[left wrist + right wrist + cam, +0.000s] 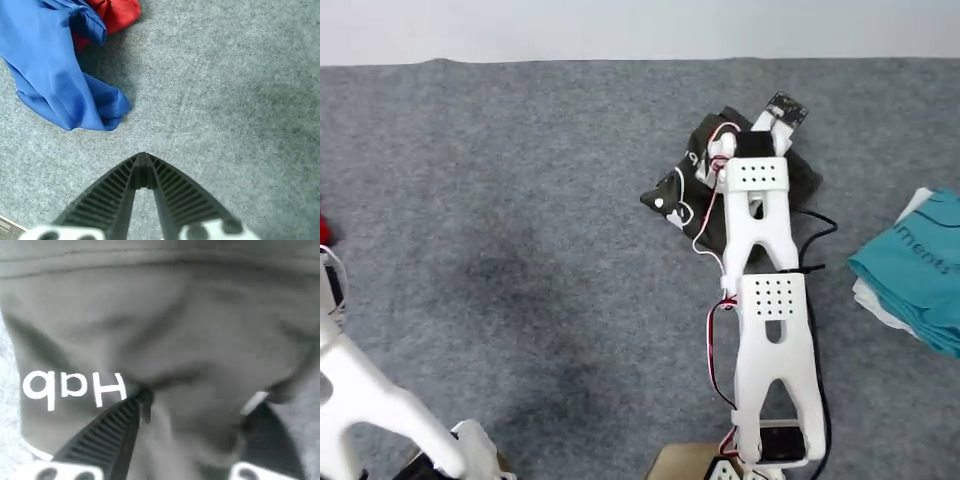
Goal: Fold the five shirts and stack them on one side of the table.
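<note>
A dark olive shirt [685,185] with white lettering lies crumpled at the table's far middle. My right gripper [728,150] is down on top of it. In the right wrist view this gripper [200,407] is open, its fingertips pressed into the olive shirt [165,325] with a ridge of cloth between them. My left gripper [145,162] is shut and holds nothing, hovering over bare grey carpet. Beyond it lie a crumpled blue shirt [55,70] and a red shirt [115,12]. A folded teal shirt [915,270] rests on a white one [880,305] at the right edge.
The grey carpet table top [520,220] is open across its left and middle. A sliver of red cloth [323,228] shows at the left edge. The left arm [370,400] stands at the near left corner. Cables [815,235] trail beside the right arm.
</note>
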### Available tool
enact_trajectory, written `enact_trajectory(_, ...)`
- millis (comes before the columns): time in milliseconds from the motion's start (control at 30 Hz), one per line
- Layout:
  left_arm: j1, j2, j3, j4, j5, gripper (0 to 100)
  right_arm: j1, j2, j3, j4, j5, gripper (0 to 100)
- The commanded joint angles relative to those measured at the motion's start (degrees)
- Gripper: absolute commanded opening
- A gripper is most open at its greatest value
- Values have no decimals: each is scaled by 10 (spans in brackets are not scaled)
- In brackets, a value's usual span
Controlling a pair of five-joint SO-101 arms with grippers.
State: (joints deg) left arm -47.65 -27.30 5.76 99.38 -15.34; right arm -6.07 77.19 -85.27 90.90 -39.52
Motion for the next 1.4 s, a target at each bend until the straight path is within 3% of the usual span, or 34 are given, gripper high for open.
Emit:
enact_trajectory(0, 4, -19, -5, 10, -5, 3, 3, 0, -1, -12, 23, 119)
enact_trajectory(233, 4, -20, -5, 10, -4, 3, 41, -6, -6, -9, 35, 13)
enact_trajectory(500, 4, -20, -5, 10, -4, 3, 81, -21, -115, 44, 64, 10)
enact_trajectory(733, 4, -19, -4, 9, -4, 3, 95, -83, -111, 111, 73, 10)
enact_trajectory(1367, 14, -15, -3, 6, -5, 3, 198, -240, -110, 116, 135, 9)
